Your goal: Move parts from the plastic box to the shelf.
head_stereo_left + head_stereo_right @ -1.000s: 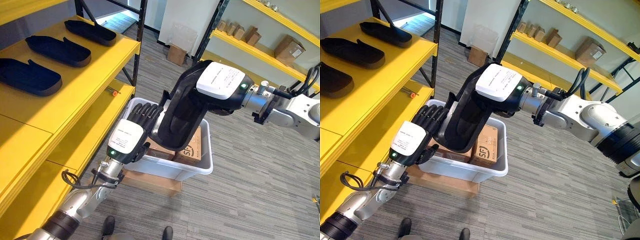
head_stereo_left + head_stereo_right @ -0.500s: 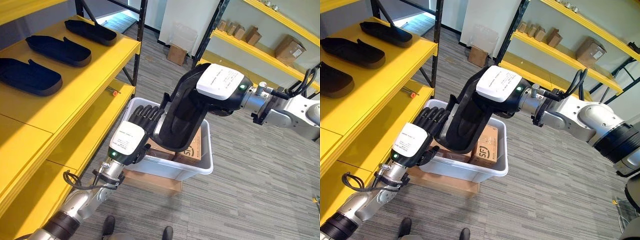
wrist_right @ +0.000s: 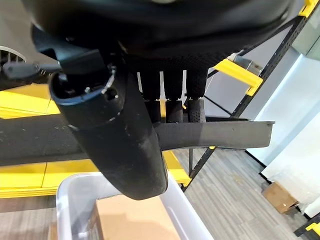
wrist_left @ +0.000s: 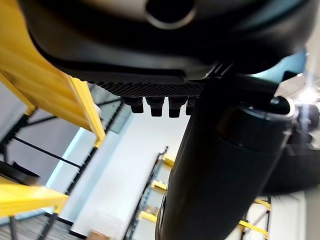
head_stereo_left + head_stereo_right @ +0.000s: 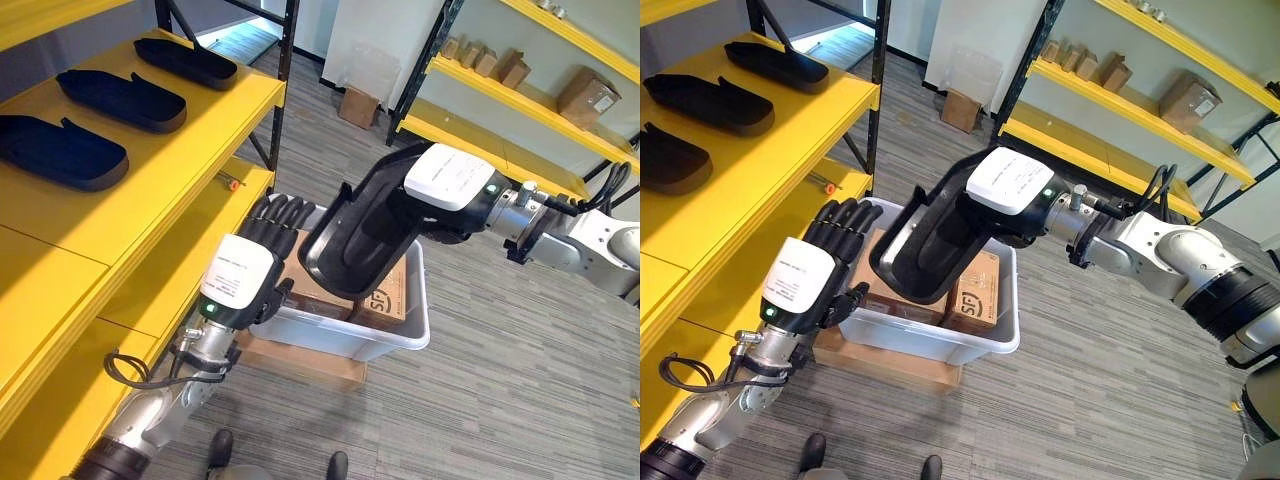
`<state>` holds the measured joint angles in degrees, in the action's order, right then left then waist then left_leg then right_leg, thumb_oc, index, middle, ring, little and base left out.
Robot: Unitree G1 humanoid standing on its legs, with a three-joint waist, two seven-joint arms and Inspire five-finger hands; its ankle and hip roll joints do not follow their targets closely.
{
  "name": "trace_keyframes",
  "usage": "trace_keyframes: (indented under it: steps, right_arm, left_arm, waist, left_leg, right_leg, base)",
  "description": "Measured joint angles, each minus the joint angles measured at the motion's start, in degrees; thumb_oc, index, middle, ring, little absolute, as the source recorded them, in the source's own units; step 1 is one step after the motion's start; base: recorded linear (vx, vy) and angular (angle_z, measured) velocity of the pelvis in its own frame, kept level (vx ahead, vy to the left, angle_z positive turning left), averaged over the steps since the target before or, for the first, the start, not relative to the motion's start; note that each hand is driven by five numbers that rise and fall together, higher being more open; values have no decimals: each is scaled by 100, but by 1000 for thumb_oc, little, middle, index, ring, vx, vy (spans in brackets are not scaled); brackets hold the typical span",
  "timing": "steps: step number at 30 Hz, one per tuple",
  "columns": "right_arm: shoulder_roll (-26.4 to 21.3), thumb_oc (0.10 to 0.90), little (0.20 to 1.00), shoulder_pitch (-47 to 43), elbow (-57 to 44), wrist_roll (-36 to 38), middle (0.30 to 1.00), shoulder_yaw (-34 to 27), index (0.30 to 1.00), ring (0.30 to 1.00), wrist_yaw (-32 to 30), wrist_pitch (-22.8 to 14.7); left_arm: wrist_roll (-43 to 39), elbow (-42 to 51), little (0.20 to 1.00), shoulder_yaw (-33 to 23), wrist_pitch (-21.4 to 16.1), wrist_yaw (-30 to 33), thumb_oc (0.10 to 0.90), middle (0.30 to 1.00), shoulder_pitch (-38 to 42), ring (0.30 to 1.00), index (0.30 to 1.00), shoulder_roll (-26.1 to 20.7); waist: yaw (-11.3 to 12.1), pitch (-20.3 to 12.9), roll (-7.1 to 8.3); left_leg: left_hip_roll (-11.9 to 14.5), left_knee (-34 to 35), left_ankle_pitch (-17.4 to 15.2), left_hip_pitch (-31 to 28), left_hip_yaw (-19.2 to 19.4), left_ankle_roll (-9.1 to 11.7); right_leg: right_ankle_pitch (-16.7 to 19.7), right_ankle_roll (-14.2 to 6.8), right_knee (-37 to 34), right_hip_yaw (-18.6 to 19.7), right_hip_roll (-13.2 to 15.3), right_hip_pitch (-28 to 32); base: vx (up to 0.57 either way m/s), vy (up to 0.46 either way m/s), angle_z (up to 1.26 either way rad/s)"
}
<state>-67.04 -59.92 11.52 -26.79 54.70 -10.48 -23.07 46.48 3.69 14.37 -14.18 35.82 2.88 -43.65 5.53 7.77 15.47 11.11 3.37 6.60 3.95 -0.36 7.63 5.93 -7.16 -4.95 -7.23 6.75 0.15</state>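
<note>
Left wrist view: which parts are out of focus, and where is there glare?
In the left wrist view the left hand and its thumb, very close to the camera, are soft; a bright glare spot sits at the right edge, and the pale background looks washed out. In the left eye view the black part, held by the right hand, shows clearly.

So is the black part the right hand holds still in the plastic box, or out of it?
Out: the right hand holds the black part tilted above the plastic box.
</note>
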Motion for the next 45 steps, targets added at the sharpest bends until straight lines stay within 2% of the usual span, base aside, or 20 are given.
trace_keyframes:
  steps: [3, 5, 14, 20, 27, 36, 45]
  right_arm:
    - [-2, 400, 300, 367, 9, -4, 300, -226, 300, 300, 0, -1]
    - [-4, 400, 300, 367, 20, -4, 300, -226, 300, 300, -1, 6]
    - [-30, 400, 300, 365, 6, -2, 300, -229, 300, 300, 0, 23]
    - [-35, 400, 300, 358, 32, 0, 300, -229, 300, 300, -1, 21]
    - [-35, 400, 300, 177, 290, 0, 300, -228, 300, 300, -7, 18]
    - [-40, 400, 300, -330, 616, 5, 300, -221, 300, 300, -200, 65]
    - [-39, 400, 300, -396, 743, 8, 300, -204, 300, 300, -214, 81]
  left_arm:
    - [-8, 424, 1000, -633, 9, 236, 900, 1000, -112, 1000, 1000, 64]
    - [-12, 511, 1000, -794, 32, 414, 900, 1000, -108, 1000, 1000, 199]
    - [-14, 468, 1000, -684, 123, 483, 900, 1000, -130, 1000, 1000, 227]
    - [-5, 469, 1000, -277, 97, 463, 900, 1000, -112, 1000, 1000, 185]
    - [-6, 470, 1000, -63, -12, 357, 900, 1000, 49, 1000, 1000, 133]
    - [-11, 469, 1000, -54, -13, 349, 900, 1000, 107, 1000, 1000, 104]
    - [-36, 469, 1000, -52, -14, 349, 900, 1000, 111, 1000, 1000, 95]
  waist:
    - [81, 46, -58]
    - [91, 53, -67]
    - [83, 54, -66]
    - [81, 57, -66]
    - [85, 87, -76]
    - [76, 138, -90]
    - [89, 138, -89]
  left_leg:
    - [-2, -1, -15, 4, -8, -1]
    - [-6, -1, -8, 3, -15, 13]
    - [-7, -1, -7, 16, -67, 34]
    - [-7, -1, -12, 20, -70, 39]
    - [-8, -2, -15, 23, -75, 41]
    - [-7, -2, -16, 21, -88, 41]
    - [-8, -9, -15, 21, -114, 43]
  right_leg:
    - [-20, -9, 0, -25, 4, 10]
    - [-28, -14, 1, -35, 5, 18]
    - [-50, -14, 0, -81, 2, 30]
    - [-58, -17, 0, -84, 3, 28]
    - [-62, -20, 0, -86, 2, 27]
    - [-65, -23, 1, -87, 0, 28]
    - [-65, -22, 1, -97, -1, 39]
  base:
    - [13, 10, 4]
    - [2, 2, 2]
    - [3, 1, 1]
    - [0, 0, 0]
    - [0, 0, 0]
    - [0, 0, 0]
    - [0, 0, 0]
